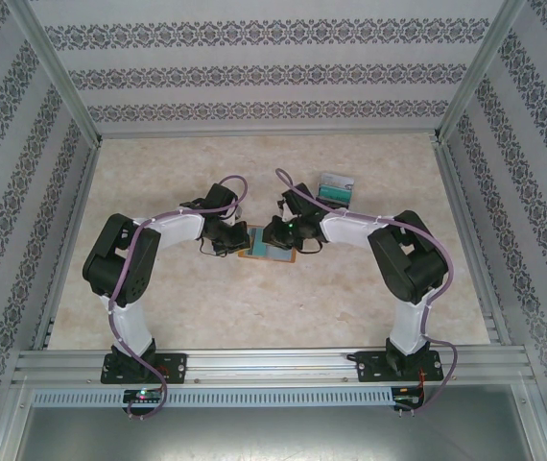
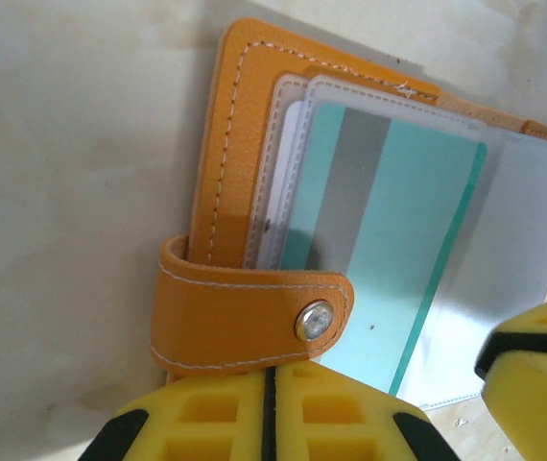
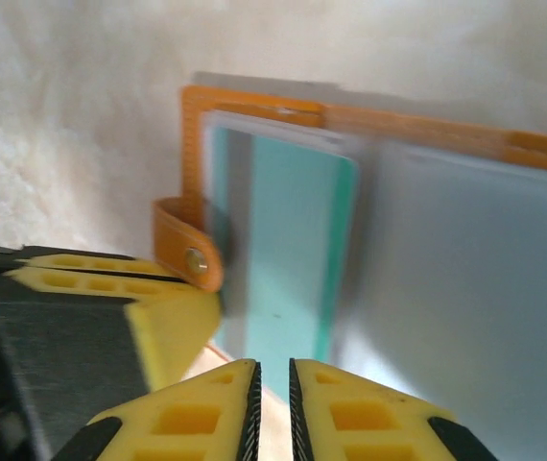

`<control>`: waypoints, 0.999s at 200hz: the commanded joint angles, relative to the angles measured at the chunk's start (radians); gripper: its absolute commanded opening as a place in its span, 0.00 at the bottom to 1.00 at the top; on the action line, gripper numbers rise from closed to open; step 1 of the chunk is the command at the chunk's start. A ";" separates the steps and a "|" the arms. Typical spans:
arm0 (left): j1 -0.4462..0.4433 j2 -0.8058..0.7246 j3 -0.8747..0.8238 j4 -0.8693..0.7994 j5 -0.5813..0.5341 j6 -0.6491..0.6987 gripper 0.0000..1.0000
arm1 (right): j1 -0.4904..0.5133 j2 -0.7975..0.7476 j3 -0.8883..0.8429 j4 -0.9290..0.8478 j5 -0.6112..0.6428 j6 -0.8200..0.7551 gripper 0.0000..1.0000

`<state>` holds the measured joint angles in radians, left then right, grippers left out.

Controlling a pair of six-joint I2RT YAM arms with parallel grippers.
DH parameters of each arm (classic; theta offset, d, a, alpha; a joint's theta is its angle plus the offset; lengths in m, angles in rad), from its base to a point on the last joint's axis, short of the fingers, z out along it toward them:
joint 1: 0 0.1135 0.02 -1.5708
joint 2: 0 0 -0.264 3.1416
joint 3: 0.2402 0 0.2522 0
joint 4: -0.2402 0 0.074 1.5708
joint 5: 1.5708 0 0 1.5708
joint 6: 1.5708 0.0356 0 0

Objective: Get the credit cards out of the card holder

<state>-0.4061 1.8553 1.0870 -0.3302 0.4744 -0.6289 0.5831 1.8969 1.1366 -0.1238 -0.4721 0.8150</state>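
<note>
the card holder (image 2: 227, 134) lay open and flat on the table (image 1: 254, 317), with the left gripper at its left edge and the right one over its middle. directly ahead of the left gripper (image 2: 269, 418) its orange closing strap (image 2: 245, 322) curled back with the snap stud (image 2: 315, 320) facing up. the strap's lower edge sat right at the fingertips. those fingers were pressed together with only a seam between them, and nothing showed between them.

the teal credit card (image 3: 288, 250), crossed lengthwise by a grey stripe, lay inside a clear pocket. its long axis ran straight away from the right gripper (image 3: 272, 403), and its near short end reached the tips. that made the right arm the better placed of the two for a pull back along the axis, as i judged it. the right pads stood a thin slit apart. i could not tell whether they nipped the card's edge.

a paler card (image 2: 288, 182) showed in the pocket behind the teal one. no brand, label or lettering could be read on cards or leather. a clear box (image 1: 335, 187) stood beyond the right gripper, well apart from the holder.
</note>
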 commanded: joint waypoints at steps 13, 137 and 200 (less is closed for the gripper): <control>-0.005 0.022 -0.006 -0.046 -0.016 -0.005 0.00 | 0.012 0.053 0.035 -0.019 -0.003 -0.014 0.18; -0.005 0.022 -0.010 -0.050 -0.022 0.001 0.00 | 0.014 0.042 0.014 -0.108 0.056 -0.028 0.22; -0.005 0.025 -0.016 -0.038 -0.007 -0.007 0.00 | 0.015 0.092 0.024 -0.041 -0.001 0.001 0.15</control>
<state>-0.4061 1.8553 1.0870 -0.3294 0.4759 -0.6292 0.5873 1.9572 1.1564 -0.1673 -0.4538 0.8093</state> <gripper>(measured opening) 0.047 0.162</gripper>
